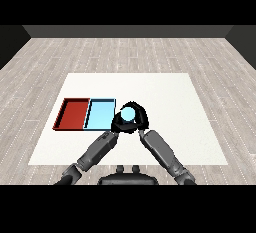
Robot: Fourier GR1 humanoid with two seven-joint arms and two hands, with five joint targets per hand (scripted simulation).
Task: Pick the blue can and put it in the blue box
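Blue can [128, 113] w/in curled right hand [140, 119]

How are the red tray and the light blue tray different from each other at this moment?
The red tray lies on the outer left; the light blue tray lies to its right, nearer the hands. Nothing covers the red tray, while the left hand overlaps the light blue tray's right edge. Both are shallow, rectangular, about equal in size, lie side by side on the white table, and hold nothing.
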